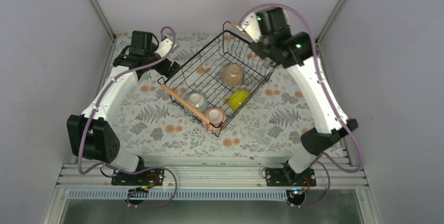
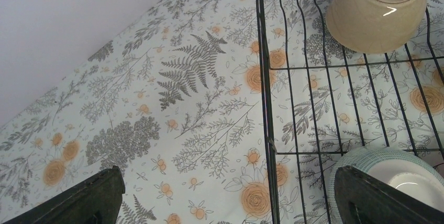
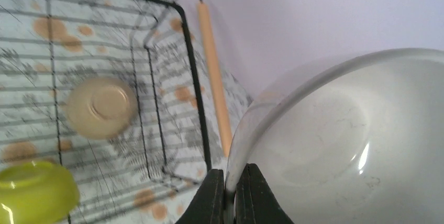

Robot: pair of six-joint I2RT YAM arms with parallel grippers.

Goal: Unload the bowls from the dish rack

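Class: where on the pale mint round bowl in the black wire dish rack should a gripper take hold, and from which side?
The base, from above. The pale mint round bowl sits upside down, base up, so one jaw likely fits on each side of it, away from the light wooden rod handle.

I'm watching the dish rack sitting diagonally near the worktop's far edge. It is holding the tan bowl upside down, the yellow-green bowl, and the mint bowl and pinkish bowl beside its near handle. My right arm is hanging over its far corner.
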